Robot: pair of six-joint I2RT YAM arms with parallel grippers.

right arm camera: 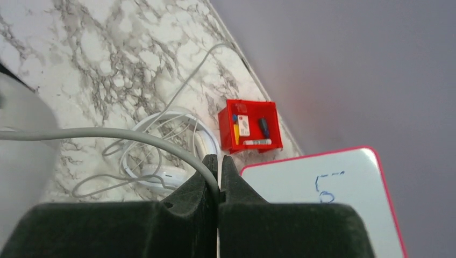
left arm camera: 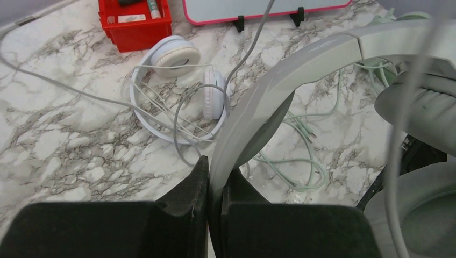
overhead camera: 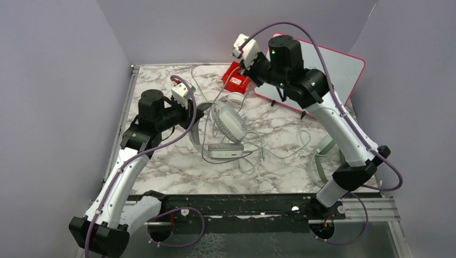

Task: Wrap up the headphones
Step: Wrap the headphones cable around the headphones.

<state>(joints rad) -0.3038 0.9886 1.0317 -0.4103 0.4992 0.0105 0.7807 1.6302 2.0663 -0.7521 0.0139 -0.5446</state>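
Above the table [overhead camera: 177,161], left gripper [left arm camera: 215,180] clamps the headphone band [left arm camera: 269,102], right gripper [right arm camera: 219,174] pinches its cable [right arm camera: 134,136]; winding should stay taut.

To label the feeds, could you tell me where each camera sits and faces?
Top external: above and behind the bases, looking down on the marble table; the left arm and right arm show.
Left wrist: raised, looking obliquely down across the table past the left gripper, shut on the grey headband.
Right wrist: raised, looking down past the right gripper, shut on a grey cable.
Both wrist views share the white headphones, red box and whiteboard.
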